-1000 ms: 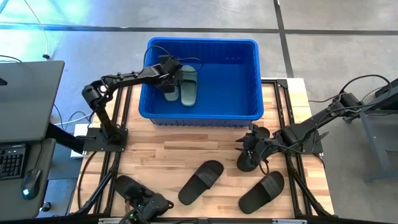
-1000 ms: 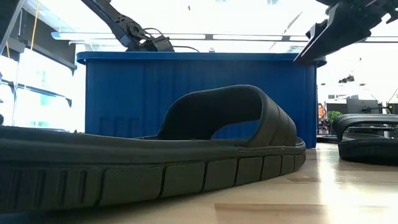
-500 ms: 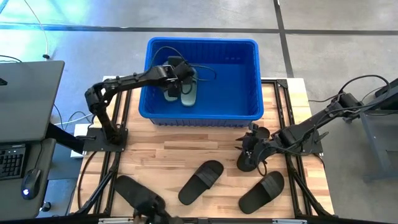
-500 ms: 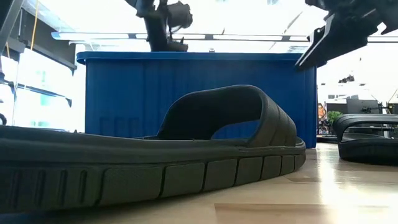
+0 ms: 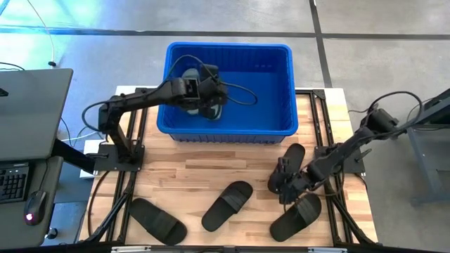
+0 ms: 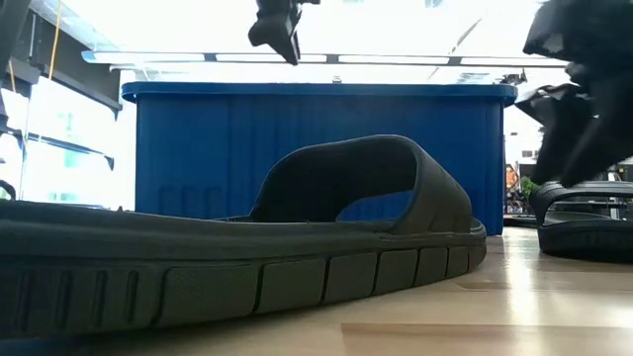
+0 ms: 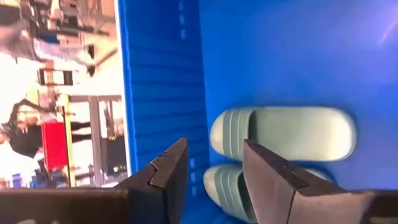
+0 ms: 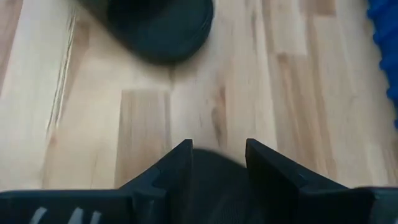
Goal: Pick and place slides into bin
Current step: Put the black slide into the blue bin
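The blue bin point(image 5: 271, 91) stands at the table's far side. Two green slides point(image 7: 286, 134) point(image 7: 225, 186) lie side by side on its floor, by its left wall. My left gripper point(image 5: 209, 95) point(image 7: 214, 149) hangs open and empty above them. Four black slides lie on the wood: near left point(image 5: 158, 221), middle point(image 5: 227, 205), near right point(image 5: 297, 216), and one right of centre point(image 5: 292, 160). My right gripper point(image 5: 287, 188) point(image 8: 217, 149) is open and low at that last slide's near end. A dark slide part point(image 8: 214, 180) shows between its fingers. My right gripper points down with one finger on either side of a black slide's part point(image 8: 214, 180), which lies on the table. Whether the fingers touch it, I cannot tell.
In the low view a black slide point(image 6: 297, 247) fills the foreground before the bin point(image 6: 316, 148), and another point(image 6: 584, 222) lies at the right. Bare wood point(image 5: 211, 165) lies between the bin and the black slides. A desk with a keyboard point(image 5: 14, 179) stands left of the table.
My left gripper has gone toward the table's right across the bin and has risen above its rim. The green slides stay on the bin floor. My right gripper has gone down and toward the table's near edge, uncovering the far part of the black slide beneath it.
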You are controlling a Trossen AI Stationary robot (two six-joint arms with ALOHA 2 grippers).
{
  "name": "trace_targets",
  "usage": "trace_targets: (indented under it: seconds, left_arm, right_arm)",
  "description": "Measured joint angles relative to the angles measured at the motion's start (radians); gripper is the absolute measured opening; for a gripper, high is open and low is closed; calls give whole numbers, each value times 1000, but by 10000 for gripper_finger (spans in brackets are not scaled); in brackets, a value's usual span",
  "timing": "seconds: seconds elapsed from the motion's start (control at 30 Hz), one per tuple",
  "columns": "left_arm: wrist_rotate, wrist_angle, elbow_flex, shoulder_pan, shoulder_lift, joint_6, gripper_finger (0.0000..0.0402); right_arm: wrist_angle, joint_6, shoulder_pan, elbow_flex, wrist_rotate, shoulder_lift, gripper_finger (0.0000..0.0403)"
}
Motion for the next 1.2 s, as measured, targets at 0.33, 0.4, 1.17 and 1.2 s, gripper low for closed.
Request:
trace_targets:
  seconds: [0.33, 0.4, 1.17, 1.2]
  left_arm:
    - [-12, -50, 3, -26, 0, -8, 118]
    - [-19, -55, 3, -26, 0, -30, 116]
    - [-19, -55, 3, -27, 0, -34, 111]
    - [-19, -55, 3, -27, 0, -36, 111]
  right_arm:
    - [-415, 143, 59, 172, 21, 52, 139]
    - [-445, 161, 64, 190, 46, 64, 139]
    - [-768, 254, 77, 317, 110, 338, 100]
    - [-767, 254, 77, 323, 109, 338, 98]
